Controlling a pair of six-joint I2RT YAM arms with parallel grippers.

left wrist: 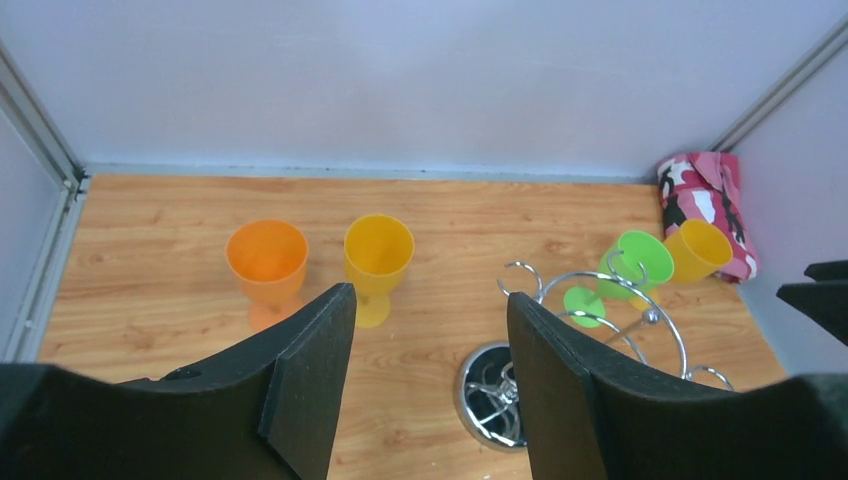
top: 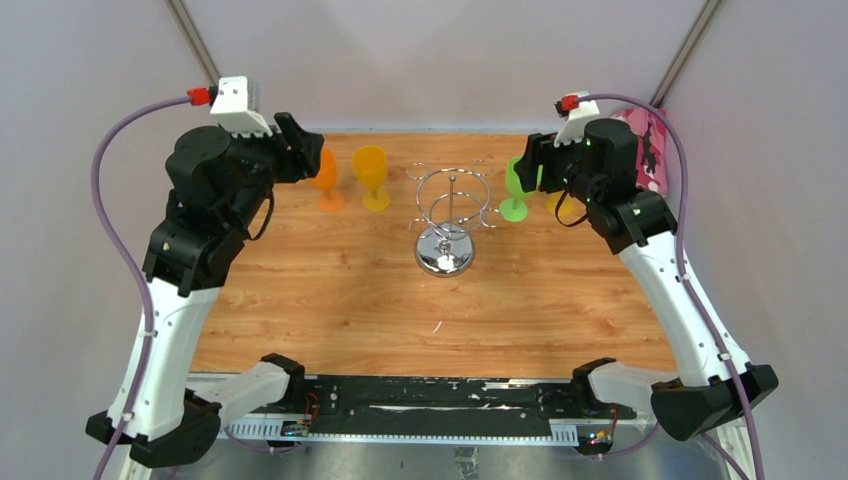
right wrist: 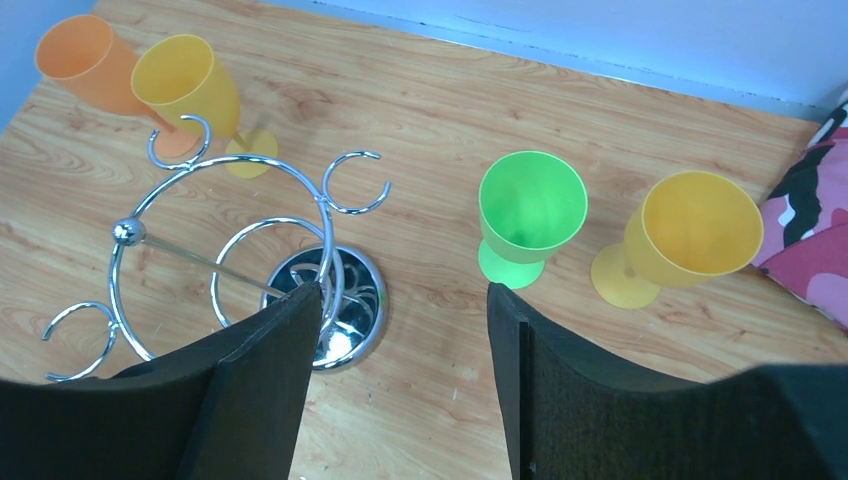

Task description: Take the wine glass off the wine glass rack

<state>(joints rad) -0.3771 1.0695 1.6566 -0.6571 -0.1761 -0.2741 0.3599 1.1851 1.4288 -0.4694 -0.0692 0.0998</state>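
Observation:
The chrome wine glass rack [top: 447,250] stands mid-table with its curled arms empty; it also shows in the left wrist view [left wrist: 490,392] and the right wrist view [right wrist: 356,300]. Plastic wine glasses stand upright on the table: orange [top: 326,180] and yellow [top: 371,176] left of the rack, green [top: 514,192] and amber [right wrist: 694,232] right of it. My left gripper [top: 300,148] is open and empty, raised above the orange glass. My right gripper [top: 527,165] is open and empty, raised above the green and amber glasses, partly hiding them from above.
A pink camouflage cloth [top: 647,150] lies in the back right corner. White walls close the back and both sides. The wooden table [top: 330,300] ends at a black rail near the arm bases.

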